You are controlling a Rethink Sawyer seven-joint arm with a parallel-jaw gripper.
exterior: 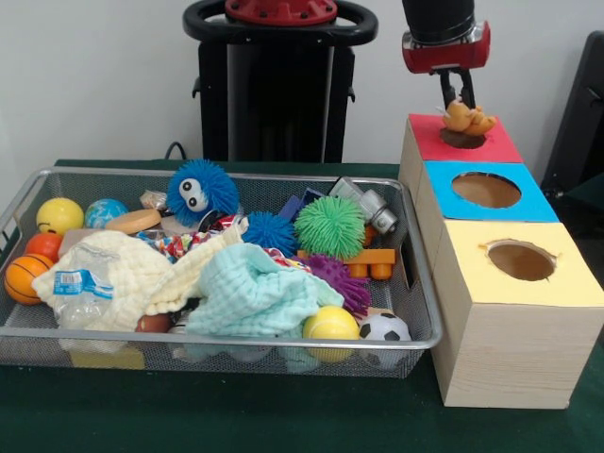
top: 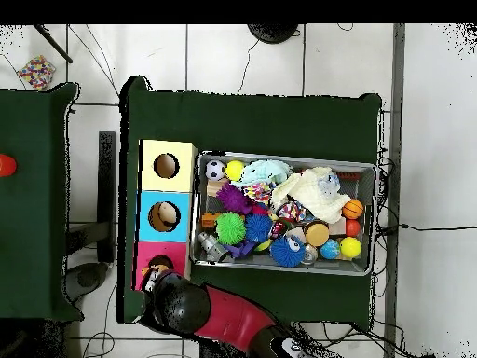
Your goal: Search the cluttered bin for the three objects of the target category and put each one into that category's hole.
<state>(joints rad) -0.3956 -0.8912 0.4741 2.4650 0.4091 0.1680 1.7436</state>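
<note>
Wire-mesh bin (exterior: 420, 311), fingers (exterior: 458, 97) pinching smooth orange toy (exterior: 467, 119)

A wire-mesh metal bin (exterior: 420, 311) holds soft cloths (exterior: 250, 293) beside wood-grain boxes (exterior: 500, 354).

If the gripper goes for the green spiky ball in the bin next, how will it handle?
The green spiky ball looks soft and light, so its thin spines would probably give under the fingers. Being round, it may roll if nudged, though the blue spiky ball and purple spiky toy crowd it. The gripper is shut on a small orange toy.
</note>
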